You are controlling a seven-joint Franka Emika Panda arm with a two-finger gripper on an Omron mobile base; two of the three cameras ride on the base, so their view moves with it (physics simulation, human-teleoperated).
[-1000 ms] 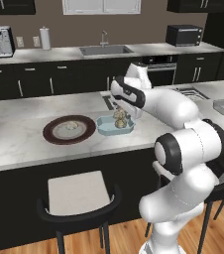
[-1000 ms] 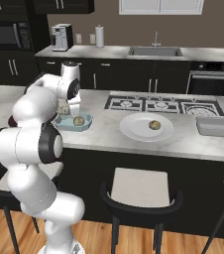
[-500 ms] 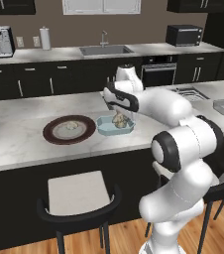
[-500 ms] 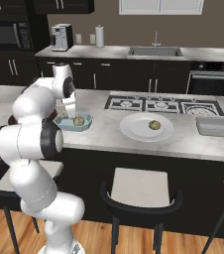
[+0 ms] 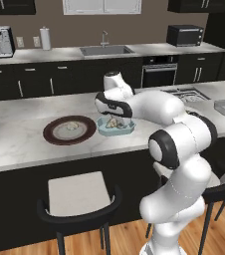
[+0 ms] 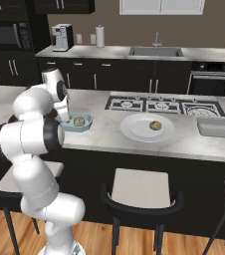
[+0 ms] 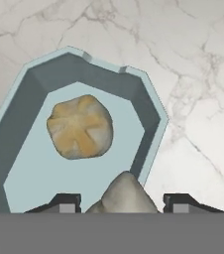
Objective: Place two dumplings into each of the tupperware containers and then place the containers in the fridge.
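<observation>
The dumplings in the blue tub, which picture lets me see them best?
The hand view: it looks straight down into the blue tub, so one dumpling shows its folds, and a second dumpling sits between the fingertips. The left base view shows small pale lumps behind the arm; the right base view shows one tan dot.

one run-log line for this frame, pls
phase: loading dumplings | gripper: over light blue container, jaws closed on second dumpling | first dumpling: in container | clear container: looks empty
</observation>
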